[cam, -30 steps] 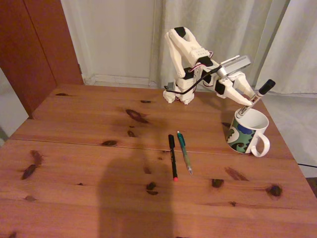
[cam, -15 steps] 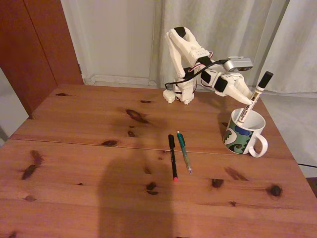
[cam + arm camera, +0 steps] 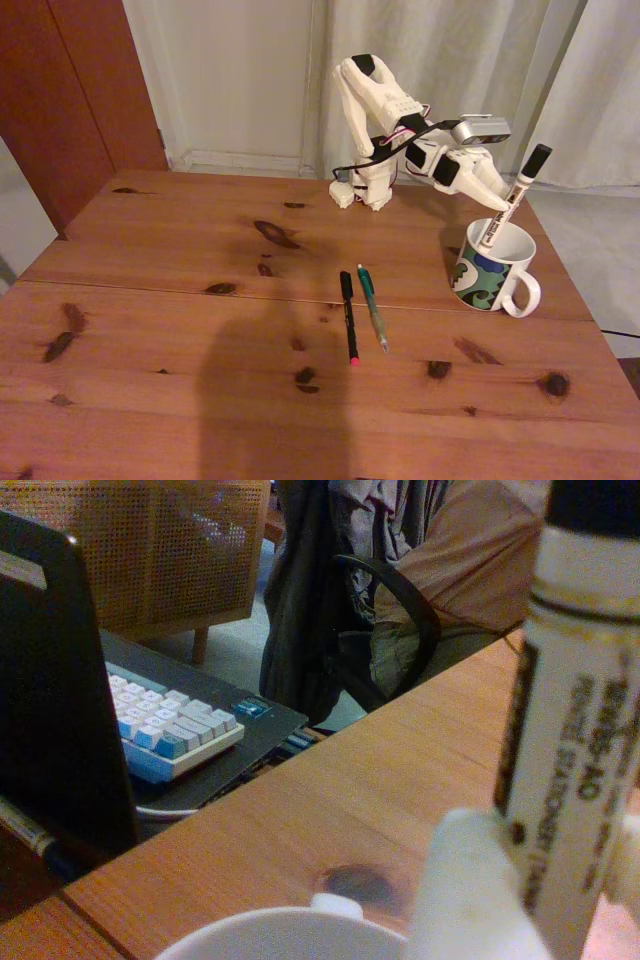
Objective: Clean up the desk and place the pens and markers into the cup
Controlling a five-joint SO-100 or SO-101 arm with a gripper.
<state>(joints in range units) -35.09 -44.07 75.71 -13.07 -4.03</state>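
- Fixed view: the marker [image 3: 507, 208] leans cap-up and to the right, its lower end inside the cup [image 3: 487, 271], right below my gripper [image 3: 499, 203], which pinches it mid-barrel. My arm reaches right from its base. Two pens [image 3: 360, 310] lie mid-desk [image 3: 150, 330].
- Wrist view: the marker [image 3: 575, 730] stands near-upright in my fingers [image 3: 462, 900] above the cup rim [image 3: 270, 935].

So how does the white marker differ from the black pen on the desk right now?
The white marker is thick, with a black cap, and stands tilted with its lower end in the cup, the gripper at its barrel. The black pen is thin, red-tipped, and lies flat on the desk beside the teal pen. Both are slim writing tools.
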